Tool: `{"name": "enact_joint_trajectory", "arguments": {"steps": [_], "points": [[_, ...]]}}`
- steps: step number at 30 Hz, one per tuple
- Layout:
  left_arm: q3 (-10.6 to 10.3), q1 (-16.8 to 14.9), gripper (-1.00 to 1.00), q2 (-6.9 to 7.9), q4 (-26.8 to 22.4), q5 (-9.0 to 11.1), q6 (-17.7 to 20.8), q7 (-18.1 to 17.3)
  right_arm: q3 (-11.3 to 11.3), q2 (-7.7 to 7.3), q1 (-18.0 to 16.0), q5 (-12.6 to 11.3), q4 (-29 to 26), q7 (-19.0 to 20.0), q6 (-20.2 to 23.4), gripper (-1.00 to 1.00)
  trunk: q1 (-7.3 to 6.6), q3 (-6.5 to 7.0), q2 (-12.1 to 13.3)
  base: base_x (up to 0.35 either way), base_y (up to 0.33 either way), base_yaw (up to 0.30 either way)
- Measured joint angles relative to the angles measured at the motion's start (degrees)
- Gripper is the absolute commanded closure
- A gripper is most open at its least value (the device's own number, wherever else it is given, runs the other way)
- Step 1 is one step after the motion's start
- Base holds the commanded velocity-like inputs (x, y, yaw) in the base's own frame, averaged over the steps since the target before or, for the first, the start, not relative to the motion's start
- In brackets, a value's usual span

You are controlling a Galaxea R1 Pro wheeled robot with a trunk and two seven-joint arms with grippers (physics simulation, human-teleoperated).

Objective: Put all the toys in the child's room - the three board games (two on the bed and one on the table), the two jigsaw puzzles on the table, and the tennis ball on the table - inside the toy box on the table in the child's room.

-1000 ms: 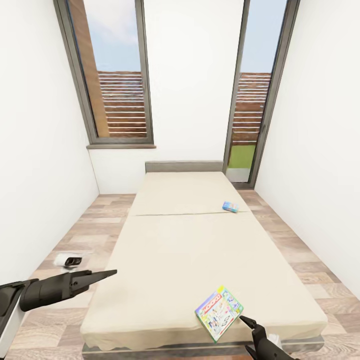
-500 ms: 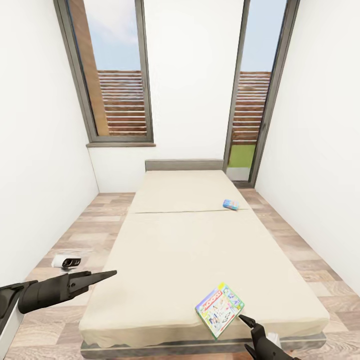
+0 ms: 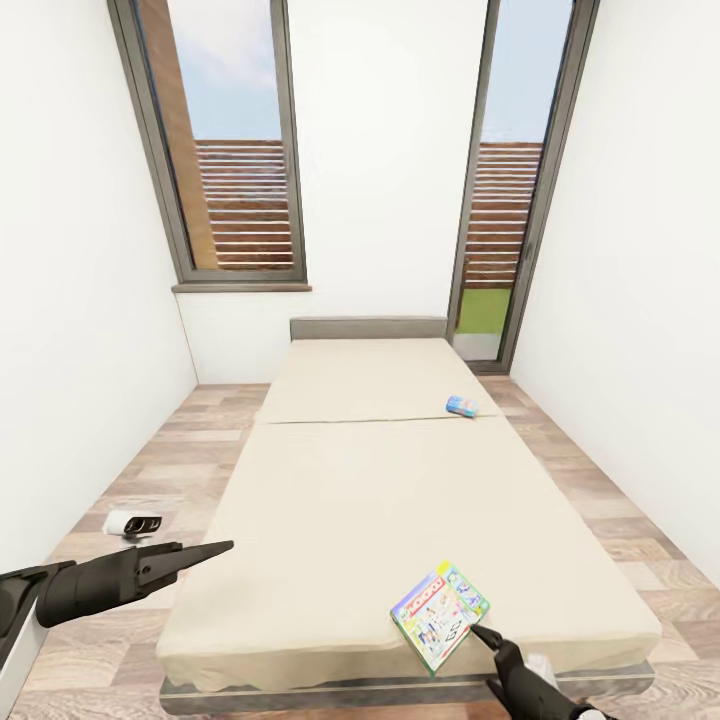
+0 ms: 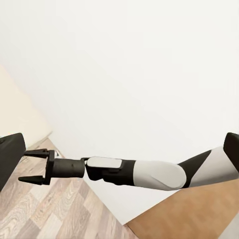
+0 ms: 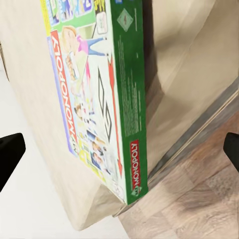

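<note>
On the beige bed [image 3: 360, 500], two board games lie flat. A green-edged Monopoly box [image 3: 440, 615] sits near the middle of the mattress's front edge. A small blue box [image 3: 461, 406] lies farther back by the right edge. My right gripper [image 3: 480, 633] is open, its tips just short of the Monopoly box's near corner. Seen from the right wrist, the Monopoly box [image 5: 99, 99] lies straight ahead at the mattress edge, with my fingertips [image 5: 10, 154] wide apart. My left gripper [image 3: 205, 552] hovers open beside the bed's left front. The left wrist view catches the right gripper [image 4: 34, 166] open.
A small white camera on my left wrist hangs over the plank floor [image 3: 160, 470] left of the bed. White walls close in on both sides. A tall window [image 3: 225, 150] and a glass door [image 3: 505, 200] stand behind the grey headboard [image 3: 368, 329].
The whole view has shifted slightly, so the camera moved. My right gripper has come forward, closer to the Monopoly box's near corner. The left arm and both boxes hold still.
</note>
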Motion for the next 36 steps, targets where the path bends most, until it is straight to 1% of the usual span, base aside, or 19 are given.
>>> {"name": "enact_joint_trajectory", "arguments": {"steps": [10,21,36], "points": [[0.1,0.1,-1.0,0.11,0.1,0.1,0.0,0.0,0.6,0.15,0.0,0.0,-0.5,0.1,0.0,-1.0,0.0,0.0,0.0,0.0,0.001,0.0],[0.1,0.1,-1.0,0.07,0.1,0.1,0.0,0.0,0.6,0.16,0.0,0.0,-0.6,0.2,0.2,-1.0,0.0,0.0,0.0,0.041,0.121,0.0],[0.1,0.1,-1.0,-0.22,0.1,0.1,0.0,0.0,0.6,0.14,0.0,0.0,-0.6,0.2,0.2,-1.0,0.0,0.0,0.0,0.003,0.009,0.0]]}}
